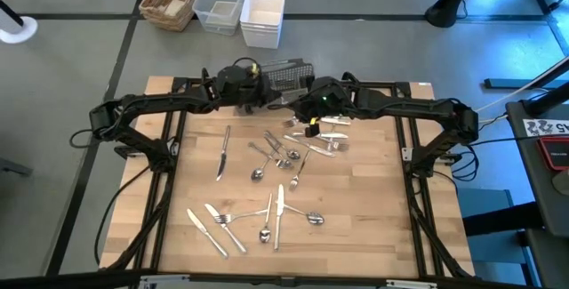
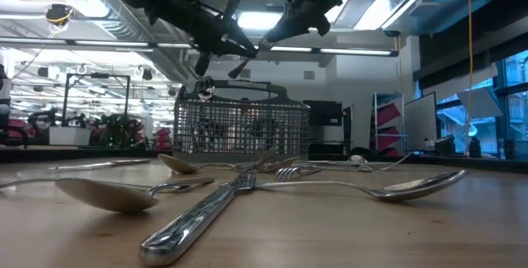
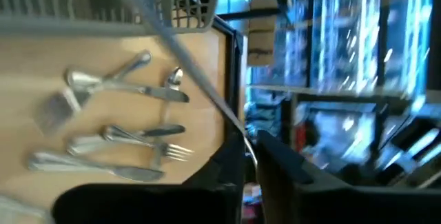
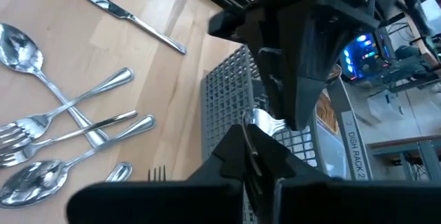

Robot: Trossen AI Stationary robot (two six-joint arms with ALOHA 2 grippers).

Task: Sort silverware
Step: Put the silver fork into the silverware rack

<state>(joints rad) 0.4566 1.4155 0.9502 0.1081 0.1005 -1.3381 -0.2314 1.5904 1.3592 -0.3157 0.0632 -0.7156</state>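
Observation:
Both grippers meet in the air beside the grey mesh caddy (image 1: 289, 74) at the table's far middle. Between them hangs one thin shiny piece of silverware (image 4: 264, 122); I cannot tell which kind it is. My left gripper (image 1: 263, 100) comes from the left and my right gripper (image 1: 299, 111) from the right, the right one closed on the piece and the left one starting to open. The rest of the silverware (image 1: 267, 187) lies flat and scattered on the wooden tabletop, with forks, spoons and knives across the middle and near part. My left gripper has the piece's thin shank (image 3: 238, 136) running into the narrow gap between its two fingers. The shank reaches away slantwise from the fingertips, clear of the table. My right gripper pinches the piece's shiny end (image 4: 256, 129) between its two fingertips, slanting downward from the table's right. The piece is lifted clear, over the caddy (image 4: 231, 93), with the left gripper's fingers right behind it.
A small group of silverware (image 1: 324, 138) lies just below the right gripper. Beyond the table's far edge stand a wicker basket (image 1: 171, 0), a clear tub (image 1: 220, 3) and a white tub (image 1: 262, 15). Dark frame rails (image 1: 164, 147) run along both table sides.

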